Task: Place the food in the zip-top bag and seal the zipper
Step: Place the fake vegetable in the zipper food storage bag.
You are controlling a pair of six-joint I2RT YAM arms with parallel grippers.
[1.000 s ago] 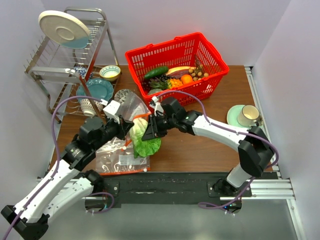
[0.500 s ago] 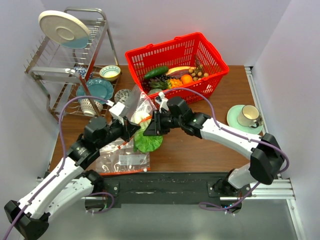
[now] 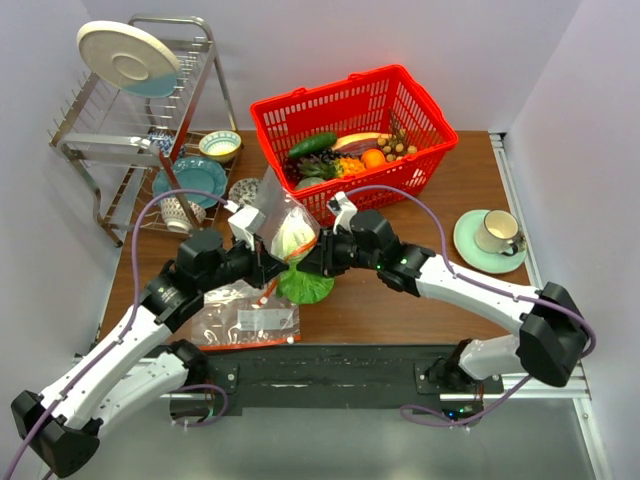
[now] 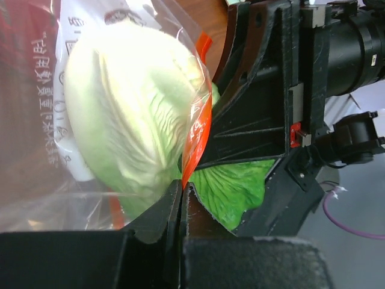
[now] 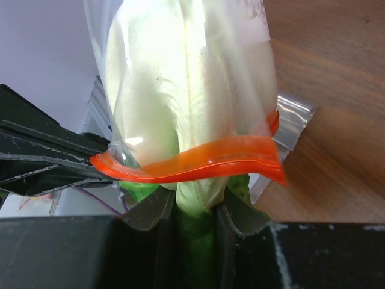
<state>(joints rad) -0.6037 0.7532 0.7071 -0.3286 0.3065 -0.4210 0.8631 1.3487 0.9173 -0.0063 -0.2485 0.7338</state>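
Note:
The napa cabbage [image 3: 297, 240] stands with its pale head inside the clear zip-top bag [image 3: 277, 203], held up above the table. Its green leaves [image 3: 306, 288] hang out below the bag's mouth. My right gripper [image 5: 195, 212] is shut on the cabbage [image 5: 186, 90] at its leafy end. The red-orange zipper [image 5: 198, 159] loops round the cabbage just above those fingers. My left gripper [image 4: 182, 185] is shut on the zipper [image 4: 201, 129] at the mouth's edge, beside the cabbage [image 4: 132, 120]. A cucumber [image 3: 312, 144] and small brown nuts [image 3: 401, 150] lie in the red basket [image 3: 300, 105].
A second clear bag [image 3: 245, 318] lies flat on the table near the front edge under my left arm. The dish rack [image 3: 100, 140] with plates and bowls stands at the back left. A cup on a green saucer [image 3: 492, 232] sits at the right.
My right gripper has moved slightly away from the table's front edge, toward the basket. The bag has been raised more upright and the cabbage's head sits deeper inside it.

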